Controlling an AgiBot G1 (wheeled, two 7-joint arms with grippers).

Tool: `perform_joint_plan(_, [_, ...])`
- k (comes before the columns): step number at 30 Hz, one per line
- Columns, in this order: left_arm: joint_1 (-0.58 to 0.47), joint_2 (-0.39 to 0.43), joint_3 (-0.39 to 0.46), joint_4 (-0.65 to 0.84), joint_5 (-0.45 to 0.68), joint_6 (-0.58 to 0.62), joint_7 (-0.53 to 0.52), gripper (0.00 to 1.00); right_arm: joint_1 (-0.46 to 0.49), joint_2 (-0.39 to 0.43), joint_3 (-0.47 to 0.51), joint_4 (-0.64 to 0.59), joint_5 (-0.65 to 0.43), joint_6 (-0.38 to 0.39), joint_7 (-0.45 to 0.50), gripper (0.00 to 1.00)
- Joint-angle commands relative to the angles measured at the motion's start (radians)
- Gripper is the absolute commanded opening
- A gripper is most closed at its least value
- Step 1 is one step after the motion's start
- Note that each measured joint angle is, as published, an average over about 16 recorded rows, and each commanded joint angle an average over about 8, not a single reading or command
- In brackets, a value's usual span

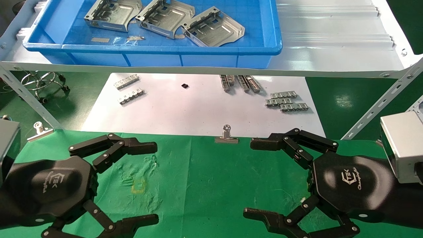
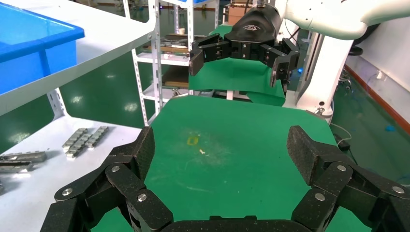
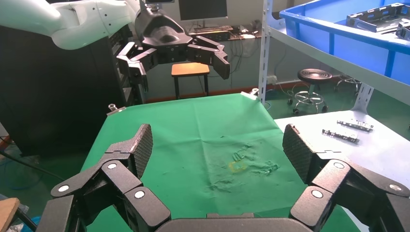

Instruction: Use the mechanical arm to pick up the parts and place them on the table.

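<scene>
1. The left hand (image 1: 155,181) sits at the lower left of the head view, over the green tabletop (image 1: 211,185). Its fingers are spread wide and they pinch nothing.
2. The right hand (image 1: 249,178) is at the lower right of the same view, facing the left one. Its fingers are also spread and empty. I think both hands wait like this so that either can go for a part.
3. The parts (image 1: 213,28) are three shiny metal plates. They lie in the blue tray (image 1: 148,53) at the upper left of the frame, on the pale shelf (image 1: 330,39). They are well apart from both hands, so no part is picked yet.
4. On the cloth, left of the middle, there is a faint yellow mark (image 1: 138,186). It may show where a part should be laid, but this is only my guess.
5. Small grey toothed strips (image 1: 287,100) lie on the white sheet (image 1: 198,109) under the shelf, in the middle of the frame. They are not the parts.
6. A metal clip (image 1: 226,135) holds the far edge of the cloth, probably to keep it from sliding.
</scene>
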Motion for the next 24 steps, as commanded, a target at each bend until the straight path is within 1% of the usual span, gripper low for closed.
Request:
perform_joint_plan(1, [0.0, 0.0, 0.0, 0.0, 0.0, 0.0, 0.0, 1.0, 0.0, 0.0, 0.0, 0.0, 0.0, 0.0, 0.0, 1.0])
perform_joint_plan(13, [0.0, 0.0, 0.0, 0.0, 0.0, 0.0, 0.0, 1.0, 0.0, 0.0, 0.0, 0.0, 0.0, 0.0, 0.0, 1.0])
perform_joint_plan(14, [0.0, 0.0, 0.0, 0.0, 0.0, 0.0, 0.0, 1.0, 0.0, 0.0, 0.0, 0.0, 0.0, 0.0, 0.0, 0.93])
perform_joint_plan(21, [0.0, 0.0, 0.0, 0.0, 0.0, 0.0, 0.0, 1.0, 0.0, 0.0, 0.0, 0.0, 0.0, 0.0, 0.0, 0.06])
perform_joint_plan(22, [0.0, 0.0, 0.0, 0.0, 0.0, -0.001, 0.0, 1.0, 0.0, 0.0, 0.0, 0.0, 0.0, 0.0, 0.0, 0.0])
perform_joint_plan(24, [-0.001, 0.001, 0.0, 0.002, 0.0, -0.003, -0.002, 1.0, 0.0, 0.0, 0.0, 0.0, 0.0, 0.0, 0.0, 0.0])
